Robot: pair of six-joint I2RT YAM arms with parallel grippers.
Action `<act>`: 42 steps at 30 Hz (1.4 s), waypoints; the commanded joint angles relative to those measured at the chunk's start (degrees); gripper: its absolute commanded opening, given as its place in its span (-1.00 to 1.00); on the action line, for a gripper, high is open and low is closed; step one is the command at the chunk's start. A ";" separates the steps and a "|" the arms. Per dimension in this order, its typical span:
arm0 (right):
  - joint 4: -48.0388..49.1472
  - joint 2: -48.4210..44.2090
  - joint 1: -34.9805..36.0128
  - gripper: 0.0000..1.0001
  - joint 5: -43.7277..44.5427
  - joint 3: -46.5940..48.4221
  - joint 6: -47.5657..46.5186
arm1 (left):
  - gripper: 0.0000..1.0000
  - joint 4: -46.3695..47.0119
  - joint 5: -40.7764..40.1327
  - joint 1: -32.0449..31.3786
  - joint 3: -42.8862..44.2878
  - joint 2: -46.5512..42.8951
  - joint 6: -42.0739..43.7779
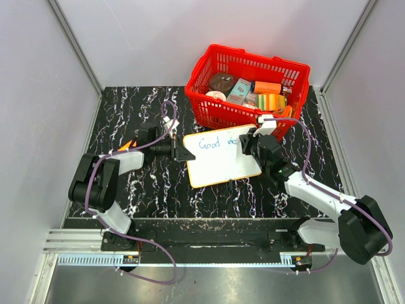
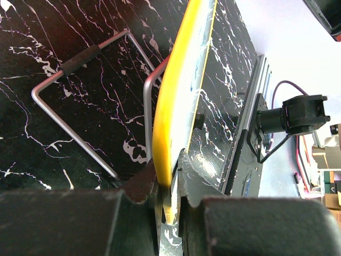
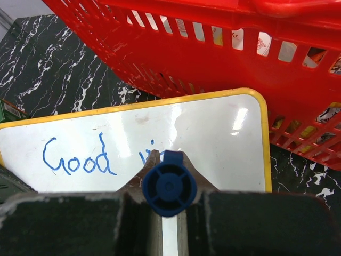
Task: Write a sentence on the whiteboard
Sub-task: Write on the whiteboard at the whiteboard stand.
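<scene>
The whiteboard (image 1: 221, 159), white with a yellow rim, lies tilted on the table in front of the red basket. My left gripper (image 1: 183, 154) is shut on its left edge; the left wrist view shows the yellow rim (image 2: 173, 112) pinched between the jaws. My right gripper (image 1: 248, 140) is shut on a blue marker (image 3: 169, 184), seen end-on, its tip on the board. The sentence (image 3: 80, 160) in blue reads "Good" with the start of a second word (image 3: 146, 154) beside the marker. It also shows in the top view (image 1: 215, 142).
A red basket (image 1: 248, 88) of packaged goods stands just behind the board, close to my right gripper. A bent metal wire stand (image 2: 80, 101) lies on the black marbled table under the board's left side. An orange object (image 1: 128, 145) lies near my left arm.
</scene>
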 commanded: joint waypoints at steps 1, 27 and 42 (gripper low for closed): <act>0.81 -1.41 -0.33 -1.00 2.81 0.25 -0.41 | -1.00 -3.31 -9.11 -0.96 -0.39 2.23 7.83; 3.71 1.23 -0.25 -1.00 4.56 6.75 -1.37 | -1.00 -3.31 -9.03 -0.96 -0.48 2.14 7.92; 4.51 2.20 -1.04 -1.00 6.67 6.40 -2.86 | -1.00 -3.22 -8.94 -0.96 -0.57 2.14 7.92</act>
